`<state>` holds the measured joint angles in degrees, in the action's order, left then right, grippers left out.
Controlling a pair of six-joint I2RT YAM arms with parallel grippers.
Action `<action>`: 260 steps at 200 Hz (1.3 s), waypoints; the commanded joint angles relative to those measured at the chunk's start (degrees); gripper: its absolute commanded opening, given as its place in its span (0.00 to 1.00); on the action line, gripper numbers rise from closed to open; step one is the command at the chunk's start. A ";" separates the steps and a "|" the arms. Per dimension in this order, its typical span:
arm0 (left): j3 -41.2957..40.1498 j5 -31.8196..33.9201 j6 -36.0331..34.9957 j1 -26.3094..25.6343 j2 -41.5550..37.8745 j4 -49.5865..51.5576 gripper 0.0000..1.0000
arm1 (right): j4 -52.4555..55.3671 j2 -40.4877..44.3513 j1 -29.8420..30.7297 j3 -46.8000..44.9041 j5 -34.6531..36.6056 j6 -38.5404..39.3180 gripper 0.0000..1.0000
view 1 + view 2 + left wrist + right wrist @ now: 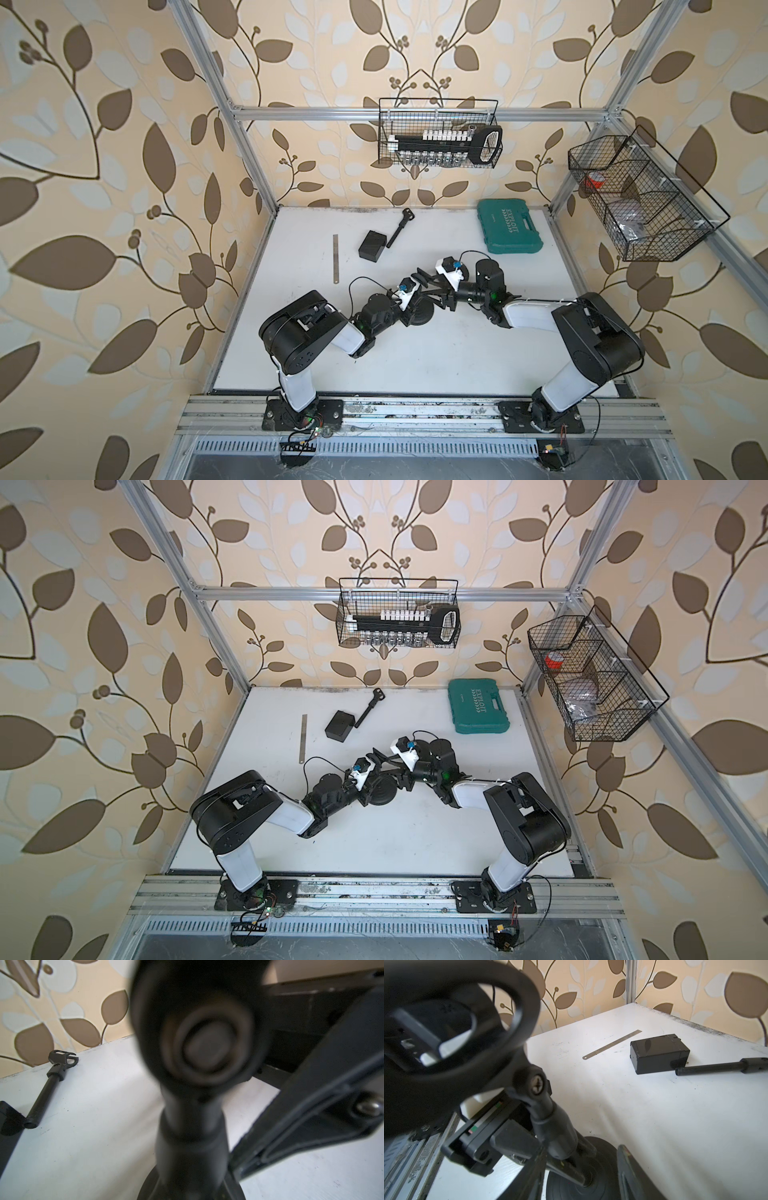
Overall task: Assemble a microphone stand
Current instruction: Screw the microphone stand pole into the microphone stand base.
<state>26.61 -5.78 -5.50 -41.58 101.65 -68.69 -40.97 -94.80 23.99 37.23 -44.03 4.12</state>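
pole point(560, 1130) rises from the round stand base point(571, 1186) on the tabletop point(654, 1115), mic clip point(436, 1076) at its top; left jaws clench it low, right jaws straddle it, released.

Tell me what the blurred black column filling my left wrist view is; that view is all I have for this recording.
Observer: It is the microphone stand, standing on its round base.
Operator: Is the left gripper on it?
Observer: Yes, the left gripper is shut on the pole, above the base.
Operator: And the right one?
Observer: The right gripper is open, its fingers straddling the pole higher up.
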 commanded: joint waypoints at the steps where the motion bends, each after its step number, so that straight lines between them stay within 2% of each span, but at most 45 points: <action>1: 0.63 -0.37 0.30 -0.08 0.93 6.17 0.08 | -1.69 -1.32 0.55 2.35 -2.60 -0.43 0.53; 24: 1.21 -0.69 0.31 -0.08 1.55 6.26 0.09 | -2.13 -1.90 0.97 3.08 -3.03 -0.45 0.47; 90: 1.95 -1.42 0.36 -0.08 3.03 6.19 0.10 | -4.20 -2.23 1.38 3.32 -2.74 -1.03 0.41; 135: 2.48 -1.67 0.31 -0.10 3.65 6.50 0.10 | -4.77 -3.25 1.93 3.39 -2.37 -1.12 0.29; 147: 2.57 -1.61 0.19 -0.08 3.66 6.63 0.10 | -5.54 -3.66 1.95 3.14 -2.13 -1.47 0.23; 169: 2.40 -1.51 0.13 -0.08 3.33 6.80 0.10 | -7.63 -3.81 1.99 1.46 -0.59 -2.34 0.05; 181: 2.39 -1.43 0.14 -0.08 3.13 6.79 0.11 | -8.96 -3.81 2.11 0.14 1.08 -3.10 0.00; 202: 2.25 -1.42 0.31 -0.08 2.71 6.90 0.14 | -11.89 -3.55 3.62 -2.82 7.47 -4.17 0.00; 235: 1.97 -1.33 0.77 -0.08 1.86 6.84 0.17 | -13.37 -2.38 9.15 -7.09 26.93 -5.45 0.00; 260: 1.48 -0.80 0.77 -0.08 0.38 6.63 0.26 | -14.64 -2.20 13.09 -9.48 39.01 -7.85 0.00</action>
<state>29.23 -5.87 -3.75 -41.28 103.18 -67.00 -59.59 -95.74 33.34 31.11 -22.37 0.40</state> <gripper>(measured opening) 0.221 0.236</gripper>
